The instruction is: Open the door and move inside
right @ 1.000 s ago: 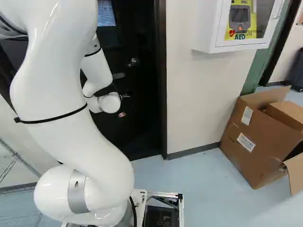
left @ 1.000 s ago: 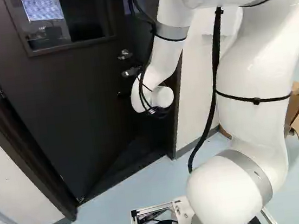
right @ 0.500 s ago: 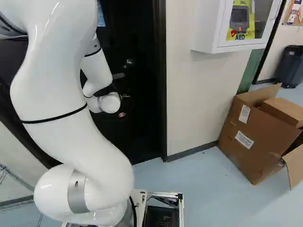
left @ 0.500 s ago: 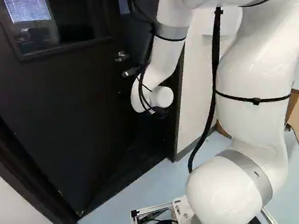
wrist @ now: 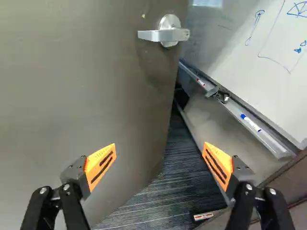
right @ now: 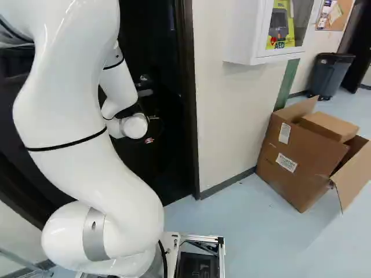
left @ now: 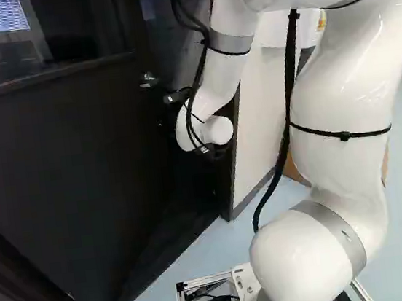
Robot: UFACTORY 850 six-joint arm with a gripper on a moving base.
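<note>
Base [left: 206,282] has moved, turning rightward, so the room sits farther left in both base views, while the arm [left: 333,90] matches its earlier pose against its lowest joint [left: 302,259]. The door [left: 78,165] stands ajar across the left base view, its lever handle [wrist: 163,35] ahead of the gripper [right: 149,140] and apart from it. Whether the door itself has swung, I cannot tell. In the wrist view the 2 fingers are spread wide, orange pads [wrist: 101,165] far apart, with hold of nothing. Past the door's edge are dark ribbed flooring [wrist: 168,184] and a whiteboard [wrist: 240,43], with 2 markers [wrist: 250,122] on its tray [wrist: 268,143]. Right of the doorframe [right: 188,87] is a wall cabinet [right: 240,35]; near it, below, sits an open carton [right: 298,165].
</note>
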